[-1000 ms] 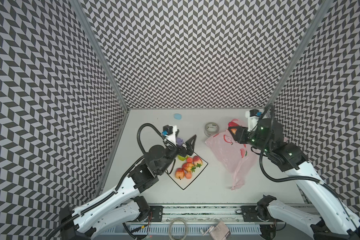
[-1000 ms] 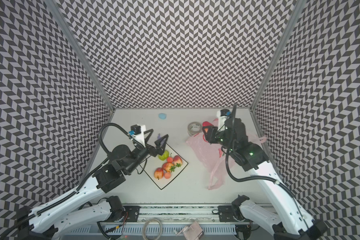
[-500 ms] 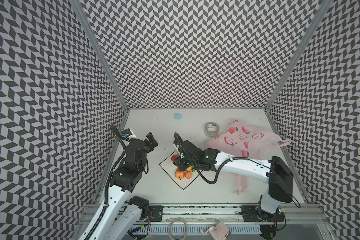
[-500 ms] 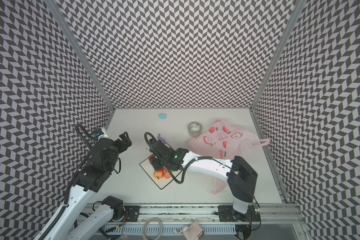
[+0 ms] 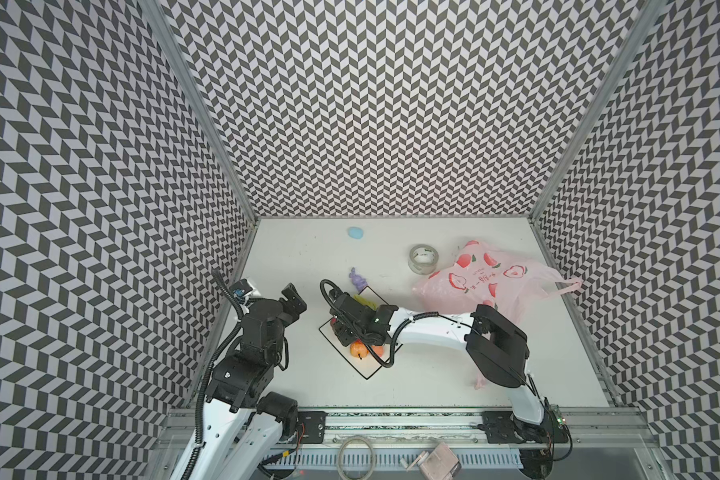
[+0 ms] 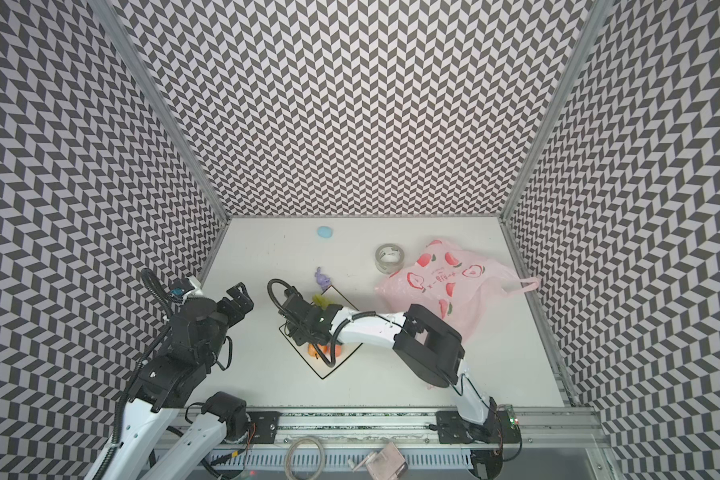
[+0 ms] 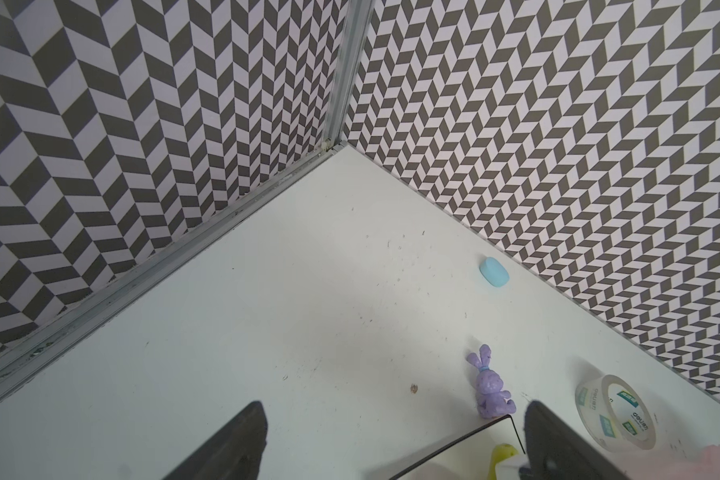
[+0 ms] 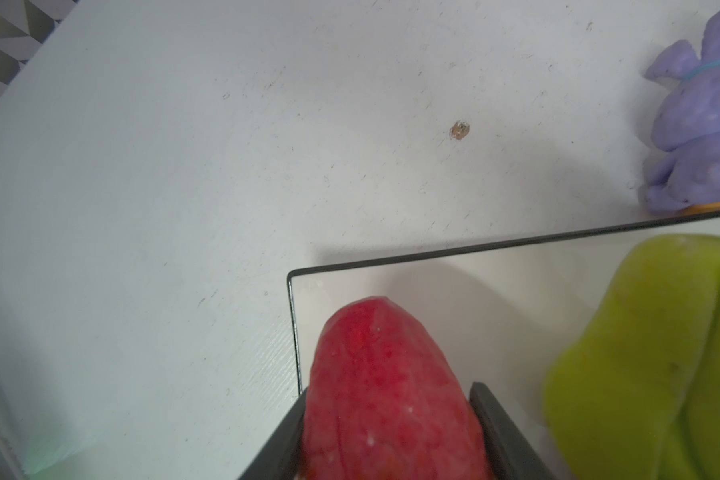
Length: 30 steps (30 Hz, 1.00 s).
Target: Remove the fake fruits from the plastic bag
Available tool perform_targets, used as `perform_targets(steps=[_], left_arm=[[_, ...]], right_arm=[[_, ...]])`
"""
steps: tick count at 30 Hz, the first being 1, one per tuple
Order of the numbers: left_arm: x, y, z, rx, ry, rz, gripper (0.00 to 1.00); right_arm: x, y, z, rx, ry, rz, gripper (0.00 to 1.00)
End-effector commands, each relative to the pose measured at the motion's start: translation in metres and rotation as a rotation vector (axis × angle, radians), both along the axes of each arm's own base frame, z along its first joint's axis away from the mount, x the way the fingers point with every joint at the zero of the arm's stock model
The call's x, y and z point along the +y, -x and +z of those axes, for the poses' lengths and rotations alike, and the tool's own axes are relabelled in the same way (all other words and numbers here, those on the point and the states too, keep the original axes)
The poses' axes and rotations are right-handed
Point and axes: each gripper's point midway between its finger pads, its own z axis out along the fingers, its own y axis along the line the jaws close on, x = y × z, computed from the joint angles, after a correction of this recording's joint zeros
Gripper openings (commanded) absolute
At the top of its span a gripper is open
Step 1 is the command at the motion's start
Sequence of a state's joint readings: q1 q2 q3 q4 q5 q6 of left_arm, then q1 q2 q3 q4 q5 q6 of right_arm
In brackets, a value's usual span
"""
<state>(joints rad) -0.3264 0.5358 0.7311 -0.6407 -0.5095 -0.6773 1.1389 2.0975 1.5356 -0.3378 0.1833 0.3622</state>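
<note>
The right gripper (image 8: 391, 415) pinches a red strawberry (image 8: 375, 345) over the white plate (image 8: 454, 282), I think to set it beside the other fake fruits (image 5: 360, 349) at the centre of a top view. The left gripper (image 7: 393, 409) stands spread and empty at left, out of the way; the plastic bag (image 5: 487, 282) lies at right

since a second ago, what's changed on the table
The right gripper left the plastic bag and swung across to the plate, carrying a red fake fruit that it grips over the plate's corner. The left gripper, open, pulled back from above the plate toward the left wall. The bag now lies more spread out. The tape roll, blue blob, purple figure and plate stayed put.
</note>
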Motion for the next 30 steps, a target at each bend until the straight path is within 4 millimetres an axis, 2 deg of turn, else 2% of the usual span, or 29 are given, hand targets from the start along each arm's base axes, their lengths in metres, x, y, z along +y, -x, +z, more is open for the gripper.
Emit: perform_targets(steps=[1,4,7,13,15,17,19,22,24,26,30], left_arm=[[0.009,0.006,-0.001,0.002,-0.020,0.040,0.97],[0.009,0.003,0.006,-0.022,-0.046,0.029,0.97],[0.007,-0.002,0.016,-0.033,-0.063,0.022,0.98],[-0.002,-0.019,0.038,-0.090,-0.055,-0.007,0.99],[-0.005,-0.025,0.042,-0.100,-0.055,-0.016,0.99],[-0.009,-0.032,0.045,-0.112,-0.055,-0.026,0.99],[-0.012,-0.038,0.047,-0.122,-0.055,-0.032,0.99],[-0.023,-0.047,0.049,-0.145,-0.045,-0.082,0.99],[-0.028,-0.051,0.049,-0.164,-0.040,-0.108,0.98],[-0.029,-0.052,0.048,-0.191,-0.037,-0.111,0.98],[-0.027,-0.057,0.046,-0.239,-0.084,-0.103,0.98]], right_arm=[[0.008,-0.008,0.000,-0.051,-0.010,-0.020,0.41],[0.008,-0.009,0.004,-0.064,-0.017,-0.024,0.52],[0.006,-0.013,0.022,-0.100,-0.036,-0.045,0.62],[-0.008,-0.004,0.087,-0.163,-0.147,-0.046,0.70],[-0.018,0.002,0.111,-0.171,-0.178,-0.050,0.72],[-0.036,0.012,0.143,-0.190,-0.226,-0.055,0.72],[-0.063,0.019,0.173,-0.220,-0.274,-0.082,0.72],[-0.121,0.020,0.205,-0.302,-0.329,-0.213,0.71],[-0.164,0.017,0.212,-0.347,-0.328,-0.325,0.71],[-0.218,0.007,0.213,-0.377,-0.311,-0.482,0.71],[-0.322,-0.030,0.209,-0.399,-0.304,-0.762,0.67]])
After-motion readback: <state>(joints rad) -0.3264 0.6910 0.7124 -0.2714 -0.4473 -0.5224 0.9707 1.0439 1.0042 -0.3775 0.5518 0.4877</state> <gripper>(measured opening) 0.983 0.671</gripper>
